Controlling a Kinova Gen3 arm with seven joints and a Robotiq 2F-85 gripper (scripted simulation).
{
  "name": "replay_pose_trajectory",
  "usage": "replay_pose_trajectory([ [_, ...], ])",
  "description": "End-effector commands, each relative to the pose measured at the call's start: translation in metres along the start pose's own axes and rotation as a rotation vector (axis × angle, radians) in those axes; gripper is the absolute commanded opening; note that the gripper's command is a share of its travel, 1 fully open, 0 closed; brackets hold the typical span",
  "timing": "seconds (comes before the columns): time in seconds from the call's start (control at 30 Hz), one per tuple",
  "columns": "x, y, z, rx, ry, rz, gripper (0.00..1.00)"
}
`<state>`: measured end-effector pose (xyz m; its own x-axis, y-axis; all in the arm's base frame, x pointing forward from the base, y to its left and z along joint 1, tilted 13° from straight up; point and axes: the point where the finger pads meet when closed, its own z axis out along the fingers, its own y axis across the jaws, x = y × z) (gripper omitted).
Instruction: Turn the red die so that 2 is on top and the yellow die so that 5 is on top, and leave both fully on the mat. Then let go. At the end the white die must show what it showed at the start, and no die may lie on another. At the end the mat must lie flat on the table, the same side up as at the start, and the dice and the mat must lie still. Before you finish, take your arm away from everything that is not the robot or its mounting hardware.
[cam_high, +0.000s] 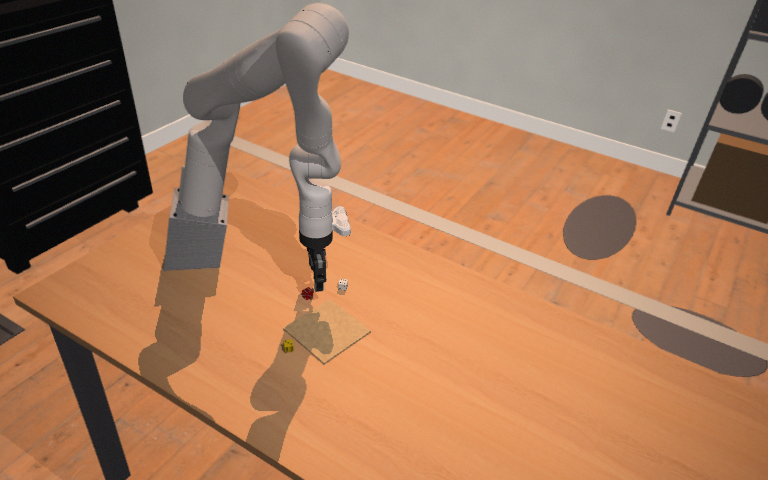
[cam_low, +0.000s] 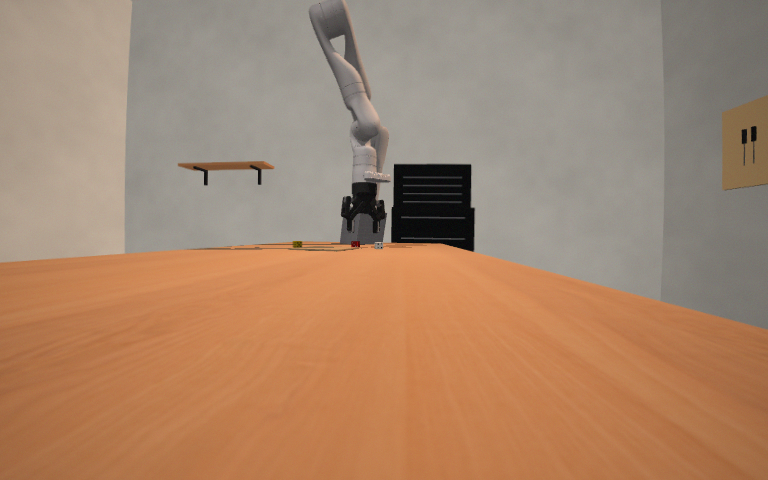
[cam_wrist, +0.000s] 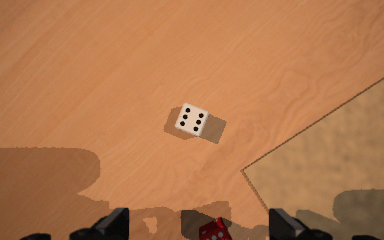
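Observation:
The red die (cam_high: 307, 293) (cam_low: 355, 243) (cam_wrist: 215, 232) lies on the bare table just off the mat's far corner. In the wrist view it sits at the bottom edge, and its top face is cut off. My gripper (cam_high: 318, 284) (cam_low: 363, 223) (cam_wrist: 198, 224) is open and empty, pointing down, low over the red die, with a finger on each side of it. The white die (cam_high: 342, 285) (cam_low: 378, 245) (cam_wrist: 192, 120) lies on the table beyond it, with 6 on top. The yellow die (cam_high: 288, 345) (cam_low: 297, 243) lies on the table beside the mat's left corner. The tan mat (cam_high: 339, 331) (cam_wrist: 325, 165) lies flat with no die on it.
The wooden table (cam_high: 509, 367) (cam_low: 396, 367) stretches wide to the right and front. The arm's base block (cam_high: 195, 240) stands at the table's back left. A black drawer cabinet (cam_high: 62, 113) (cam_low: 433, 203) stands behind the table.

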<state>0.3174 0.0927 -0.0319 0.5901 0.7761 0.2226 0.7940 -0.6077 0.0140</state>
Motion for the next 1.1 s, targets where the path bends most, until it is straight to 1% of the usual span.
replay_pose_trajectory([
  [0.0,0.0,0.0,0.0,-0.001,0.001,0.0,1.0],
  [0.4,0.0,0.0,0.0,-0.001,0.001,0.0,1.0],
  [0.57,0.0,0.0,-0.004,-0.001,0.001,0.0,1.0],
  [0.7,0.0,0.0,-0.012,-0.001,0.001,0.0,1.0],
  [0.83,0.0,0.0,-0.025,-0.001,0.001,0.0,1.0],
  [0.9,0.0,0.0,-0.025,-0.001,0.001,0.0,1.0],
  [1.07,0.0,0.0,-0.045,-0.001,0.001,0.0,1.0],
])
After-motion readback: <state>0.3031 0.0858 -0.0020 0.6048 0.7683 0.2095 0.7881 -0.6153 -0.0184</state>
